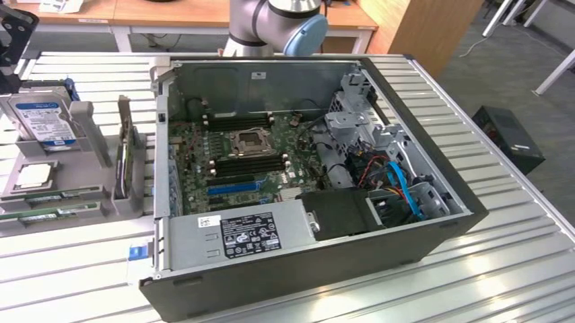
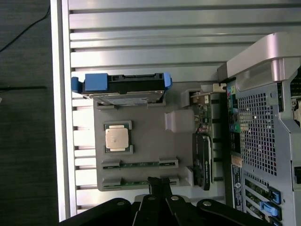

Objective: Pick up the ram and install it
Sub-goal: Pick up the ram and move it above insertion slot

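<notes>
Hovering pressed together, fingers [image 2: 162,188] tip beside near ram [image 2: 134,182]; tray [image 2: 150,141] ahead also holds second ram [image 2: 138,164], one CPU [image 2: 117,139], one drive [image 2: 124,89], one card [image 2: 203,155].

Table [image 1: 503,256] first: ribbed bare metal with a bright sheen, carrying the computer case [image 1: 359,272], matt dark grey outside and dull raw sheet metal inside. The holder [image 2: 146,136] reads as smooth matt grey plastic, and in it sit the hard drive [image 1: 45,121], shiny metal under a paper label with blue plastic rails, the processor [image 2: 117,139] with its satin metal lid, and the ram [image 2: 139,164], matt green circuit board. The end effector [image 2: 159,181] looks black, smooth and faintly glossy.
</notes>
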